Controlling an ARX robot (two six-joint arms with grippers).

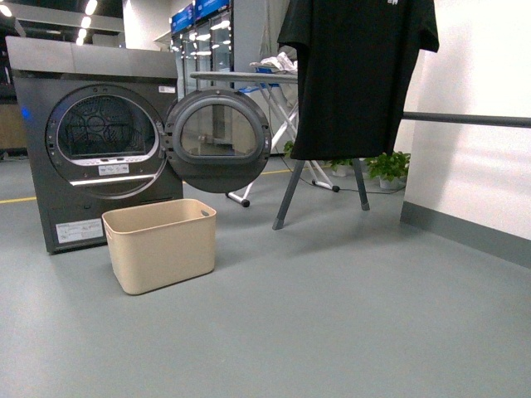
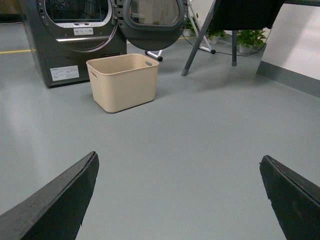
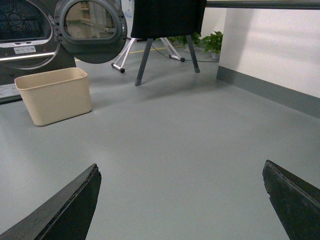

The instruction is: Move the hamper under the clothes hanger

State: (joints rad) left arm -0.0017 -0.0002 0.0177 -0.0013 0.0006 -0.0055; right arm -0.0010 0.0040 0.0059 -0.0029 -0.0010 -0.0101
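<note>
our hamper (image 1: 159, 245) stands just in front of the dryer (image 1: 91, 141), near its open door (image 1: 217, 137); the hanger (image 1: 290, 195) is well beyond that door. the left pincer (image 2: 177, 158) and right pincer (image 3: 180, 165) are both released and empty. we judge that a lift could knock the door and a one-sided grip could tip the hamper.

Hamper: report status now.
Left hand and right hand open, empty. Hamper on floor by dryer, not under rack. Slanted rack leg near the path.
</note>
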